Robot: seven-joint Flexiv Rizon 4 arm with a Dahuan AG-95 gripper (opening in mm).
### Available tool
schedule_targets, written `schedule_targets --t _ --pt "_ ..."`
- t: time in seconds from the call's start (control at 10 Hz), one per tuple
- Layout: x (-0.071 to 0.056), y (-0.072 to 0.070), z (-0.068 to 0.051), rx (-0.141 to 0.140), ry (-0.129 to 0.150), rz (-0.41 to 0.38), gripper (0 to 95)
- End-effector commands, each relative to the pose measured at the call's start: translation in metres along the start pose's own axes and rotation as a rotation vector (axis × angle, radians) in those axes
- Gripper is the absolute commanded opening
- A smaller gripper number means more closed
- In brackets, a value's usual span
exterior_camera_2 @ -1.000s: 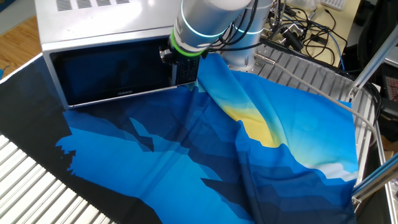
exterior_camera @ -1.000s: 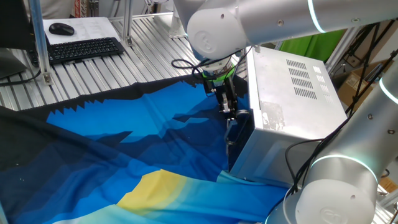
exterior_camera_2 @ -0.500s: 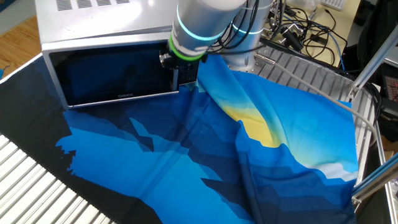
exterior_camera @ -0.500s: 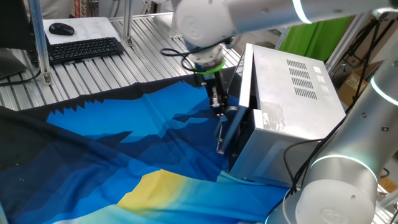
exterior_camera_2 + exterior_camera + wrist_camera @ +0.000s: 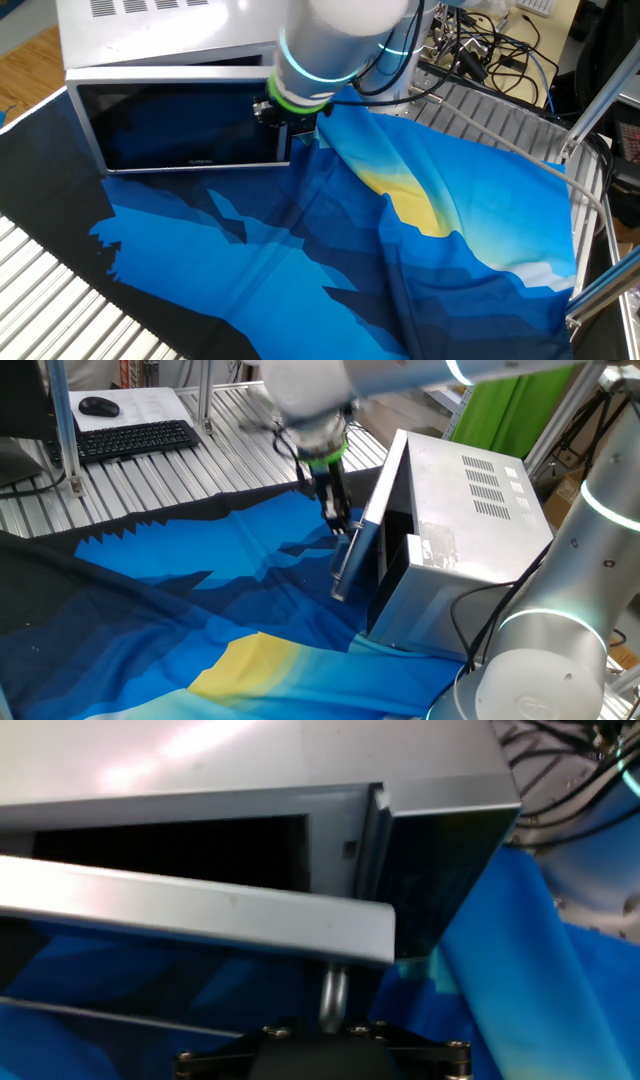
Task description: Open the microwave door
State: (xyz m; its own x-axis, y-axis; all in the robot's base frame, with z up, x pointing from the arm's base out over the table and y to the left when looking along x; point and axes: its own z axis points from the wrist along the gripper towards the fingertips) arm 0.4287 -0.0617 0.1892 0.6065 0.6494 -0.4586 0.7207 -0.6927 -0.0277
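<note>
The microwave (image 5: 480, 500) stands at the right on a blue cloth. Its door (image 5: 362, 545) stands partly open, swung out from the casing, with a gap on the handle side. My gripper (image 5: 336, 520) is at the door's free edge, shut on the curved silver handle (image 5: 333, 992). In the other fixed view the dark glass door (image 5: 180, 125) angles out from the microwave (image 5: 150, 30), with the gripper (image 5: 285, 108) at its right end. In the hand view I see the door's silver top edge (image 5: 200, 910), the dark cavity behind it, and the handle running down into my gripper (image 5: 333, 1015).
A blue and yellow cloth (image 5: 200, 610) covers the table in front of the microwave. A keyboard (image 5: 135, 438) and a mouse (image 5: 98, 405) lie at the far left. Cables (image 5: 490, 50) lie behind the arm. My silver arm's base (image 5: 540, 660) stands at the near right.
The door has swung from nearly shut to partly open. My gripper has moved away from the microwave front, holding the handle.
</note>
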Motion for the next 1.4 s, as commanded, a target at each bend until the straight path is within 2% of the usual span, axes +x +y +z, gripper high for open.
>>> schedule_targets --t 0.1,0.3,0.4,0.5,0.8,0.9,1.0,1.1,1.3,1.4 --pt "0.002 0.007 -0.011 0.129 0.155 0.003 57.0" --pt "0.023 0.008 -0.016 0.136 0.162 -0.008 57.0" --pt "0.029 0.013 -0.020 0.130 0.156 -0.007 57.0" --pt "0.035 0.021 -0.026 0.136 0.167 -0.010 76.0" --pt "0.053 0.041 -0.040 0.166 0.207 -0.045 76.0" --pt "0.058 0.045 -0.045 0.165 0.214 -0.058 57.0" --pt "0.059 0.043 -0.049 0.166 0.243 -0.119 0.0" --pt "0.059 0.040 -0.052 0.168 0.277 -0.168 0.0" --pt "0.060 0.025 -0.061 0.152 0.336 -0.322 0.0" --pt "0.061 0.012 -0.068 0.146 0.403 -0.415 0.0"
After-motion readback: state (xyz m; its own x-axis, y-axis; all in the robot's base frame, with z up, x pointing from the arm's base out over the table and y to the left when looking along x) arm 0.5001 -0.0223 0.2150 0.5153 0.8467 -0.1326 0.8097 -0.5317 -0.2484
